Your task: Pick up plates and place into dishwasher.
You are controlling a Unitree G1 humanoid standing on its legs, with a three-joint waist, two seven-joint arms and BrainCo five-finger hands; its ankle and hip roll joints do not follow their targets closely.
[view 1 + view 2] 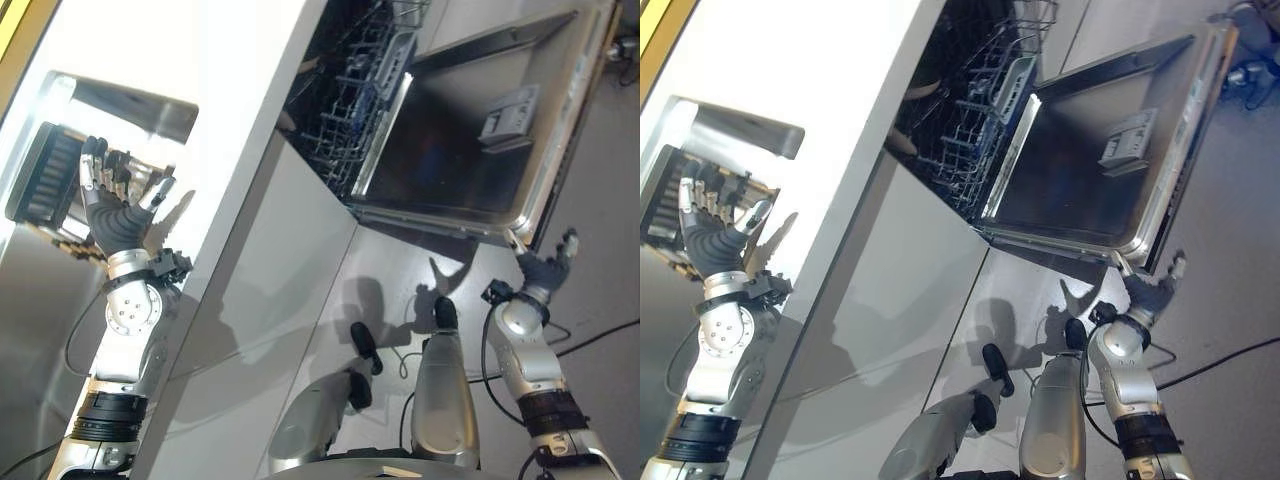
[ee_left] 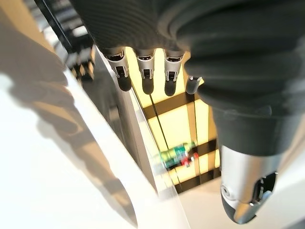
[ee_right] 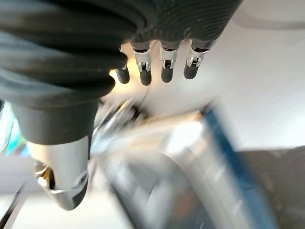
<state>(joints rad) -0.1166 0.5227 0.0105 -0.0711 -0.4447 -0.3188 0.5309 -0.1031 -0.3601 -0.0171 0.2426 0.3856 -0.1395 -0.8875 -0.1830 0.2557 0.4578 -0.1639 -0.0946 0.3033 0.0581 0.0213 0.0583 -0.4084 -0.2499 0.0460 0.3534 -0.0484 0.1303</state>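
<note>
Over the sink (image 1: 60,110), left hand (image 1: 112,205) hovers, fingers (image 2: 145,71) released; right hand (image 1: 545,268), likewise released, nears the dishwasher door (image 1: 470,140). No plate held; grasp squarely.

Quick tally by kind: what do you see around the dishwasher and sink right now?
Dishwasher door, hanging open: 1
Wire dish rack inside dishwasher: 1
Sink: 1
Dark drying rack in sink: 1
Robot hands, left over sink, right by door: 2
Plates: none visible
Total: 6

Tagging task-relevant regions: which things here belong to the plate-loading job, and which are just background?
Job: open dishwasher door, its rack, sink, left hand, right hand.
Background: white counter, cabinet front.
</note>
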